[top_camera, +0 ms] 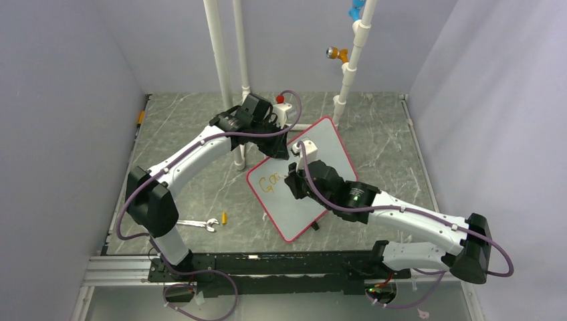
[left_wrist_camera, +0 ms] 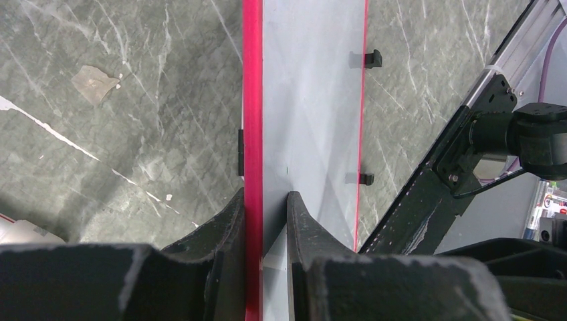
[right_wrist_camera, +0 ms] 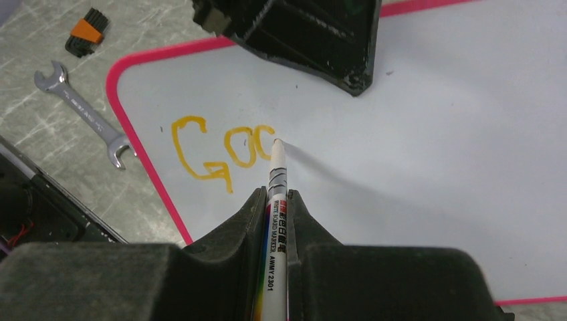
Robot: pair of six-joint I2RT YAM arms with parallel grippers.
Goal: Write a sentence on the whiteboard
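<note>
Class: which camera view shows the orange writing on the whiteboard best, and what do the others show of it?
Right wrist view: the orange writing is close and readable, marker tip touching it. Top external shows it tiny. Left wrist shows only blank whiteboard, no writing.

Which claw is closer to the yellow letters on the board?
Right. The right claw hovers right by the letters, its marker tip at the last one. The left claw clamps the whiteboard by its far rim, away from the writing.
</note>
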